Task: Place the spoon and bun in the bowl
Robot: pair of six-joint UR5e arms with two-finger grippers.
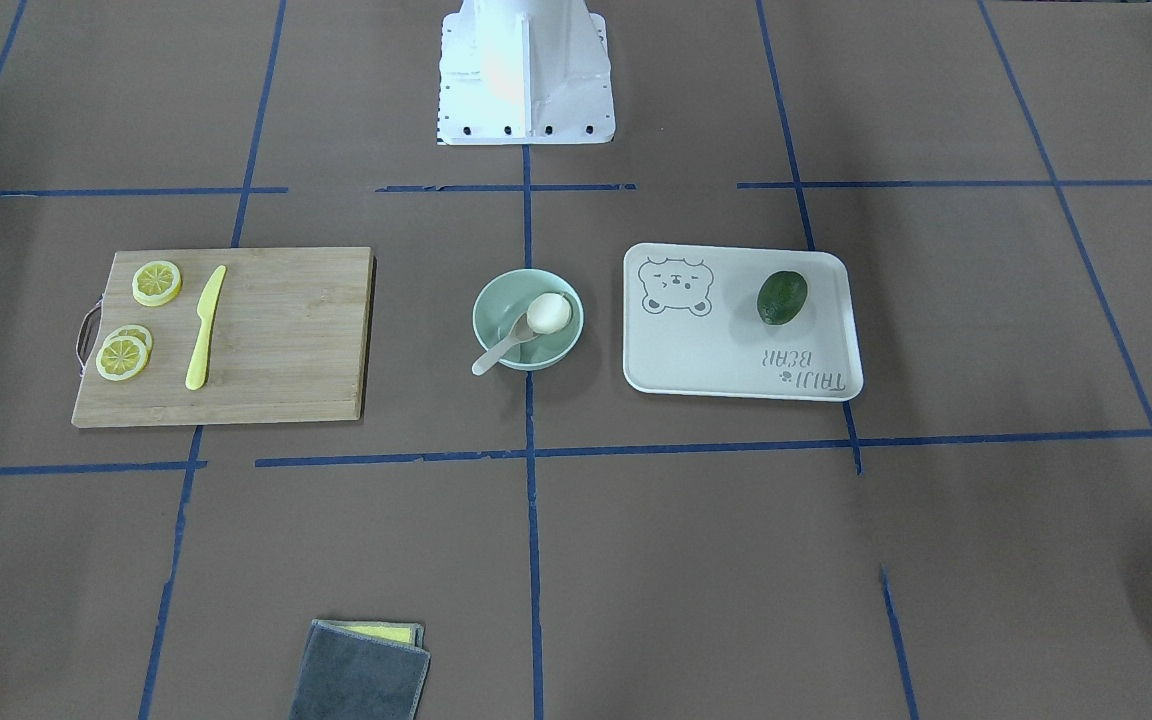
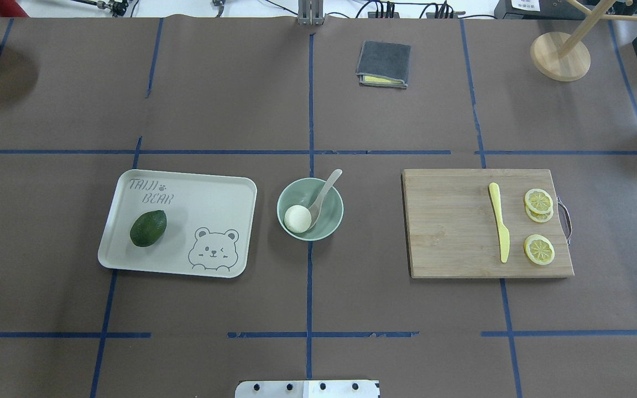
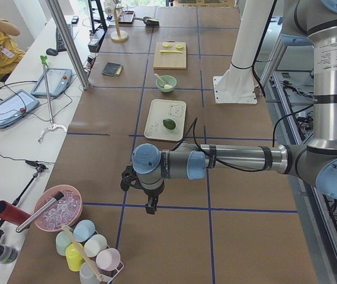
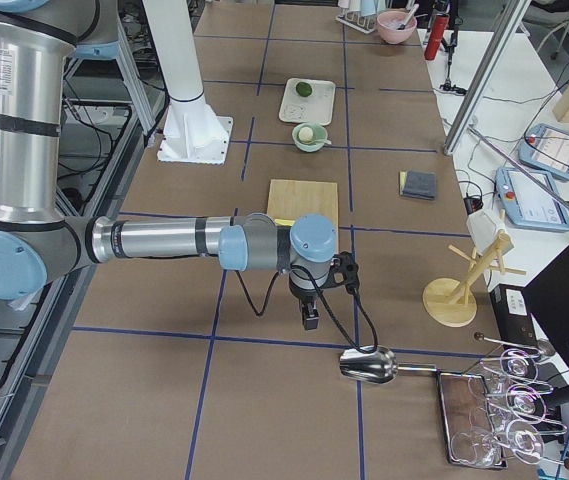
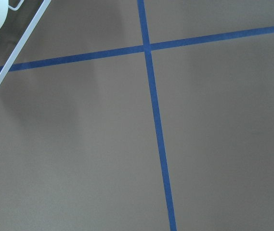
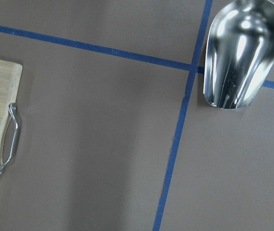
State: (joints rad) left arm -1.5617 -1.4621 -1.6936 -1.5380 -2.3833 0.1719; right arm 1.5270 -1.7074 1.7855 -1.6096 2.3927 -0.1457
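The pale mint-green bowl [image 2: 334, 216] stands at the table's middle, also in the front view [image 1: 492, 300]. The white bun [image 2: 297, 218] lies inside it. The beige spoon [image 2: 327, 189] rests with its scoop in the bowl beside the bun and its handle over the rim [image 1: 492, 355]. My left gripper [image 3: 149, 207] shows only in the left side view, far from the bowl over bare table. My right gripper [image 4: 310, 320] shows in the right side view, beyond the cutting board. I cannot tell whether either is open or shut.
A cream bear-printed tray [image 2: 208, 193] with a dark green avocado [image 2: 148, 228] lies left of the bowl. A wooden cutting board [image 2: 451, 226] with a yellow knife [image 2: 499, 224] and lemon slices [image 2: 538, 249] lies right. A grey cloth [image 2: 384, 63] lies at the far side. A metal scoop [image 6: 242, 48] is near my right wrist.
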